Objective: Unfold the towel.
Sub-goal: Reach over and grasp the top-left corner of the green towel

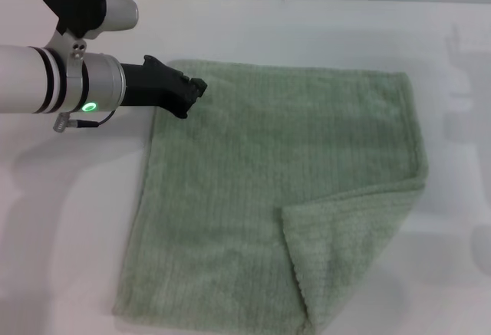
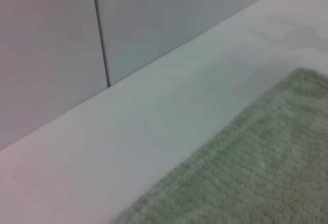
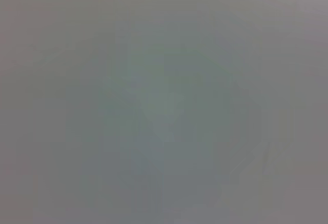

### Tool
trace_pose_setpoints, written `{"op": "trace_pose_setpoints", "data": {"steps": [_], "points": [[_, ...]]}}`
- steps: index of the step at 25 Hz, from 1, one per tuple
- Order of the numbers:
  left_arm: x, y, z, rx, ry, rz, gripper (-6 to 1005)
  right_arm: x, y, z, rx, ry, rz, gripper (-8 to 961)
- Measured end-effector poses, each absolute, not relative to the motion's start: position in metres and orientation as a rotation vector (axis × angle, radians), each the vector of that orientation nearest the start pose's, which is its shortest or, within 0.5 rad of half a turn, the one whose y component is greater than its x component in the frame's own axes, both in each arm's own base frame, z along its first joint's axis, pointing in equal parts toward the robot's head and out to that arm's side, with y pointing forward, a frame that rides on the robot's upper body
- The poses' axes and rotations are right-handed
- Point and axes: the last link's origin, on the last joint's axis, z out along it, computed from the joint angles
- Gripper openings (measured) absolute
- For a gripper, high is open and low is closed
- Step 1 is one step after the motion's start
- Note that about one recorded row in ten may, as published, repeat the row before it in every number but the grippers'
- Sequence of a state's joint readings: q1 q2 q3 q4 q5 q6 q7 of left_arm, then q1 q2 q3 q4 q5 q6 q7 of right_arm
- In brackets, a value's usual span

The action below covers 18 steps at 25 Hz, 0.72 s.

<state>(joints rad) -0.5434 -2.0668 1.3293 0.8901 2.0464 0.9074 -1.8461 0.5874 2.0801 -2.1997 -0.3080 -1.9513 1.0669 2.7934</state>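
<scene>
One towel, pale green, spread over the white table and filling the middle and lower part of the head view. Mostly flat, except for one corner at lower right of the frame, folded back over the cloth as a triangular flap. Task judged nearly done: only that flap left to open.

One gripper in sight, the left gripper, at upper left of the head view, black, at the end of a white and silver arm with a green light. Poised at the towel's upper left corner, over or on the edge; contact not clear. Fingers look drawn together, with no gap visible and no cloth seen between them, so read as closed on nothing. Right gripper not visible in any view; right wrist camera shows only a blank grey surface.

Left wrist view: towel edge at lower right of the frame, bare table beside it, grey wall panels behind.

For the remaining step: best to pinch the flap by its free tip, lift only enough to clear the layer beneath, then draw it outward toward the lower right of the frame and lay it down flat. Worth keeping the far corner pinned so the whole cloth does not slide along.
</scene>
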Motion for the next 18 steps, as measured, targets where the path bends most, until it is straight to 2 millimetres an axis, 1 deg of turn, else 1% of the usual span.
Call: {"op": "trace_pose_setpoints", "data": {"steps": [5,7,18], "points": [[-0.237,0.395,-0.037,-2.533,-0.605,-0.088,5,0.281,0.396,0.007,-1.383,0.394,0.528,671],[-0.244,0.395,-0.038,-2.514,-0.618,-0.068,4,0.281,0.396,0.007,-1.383,0.394,0.530,671],[-0.252,0.397,-0.039,-2.497,-0.602,-0.031,4,0.281,0.396,0.007,-1.383,0.395,0.531,672]]}}
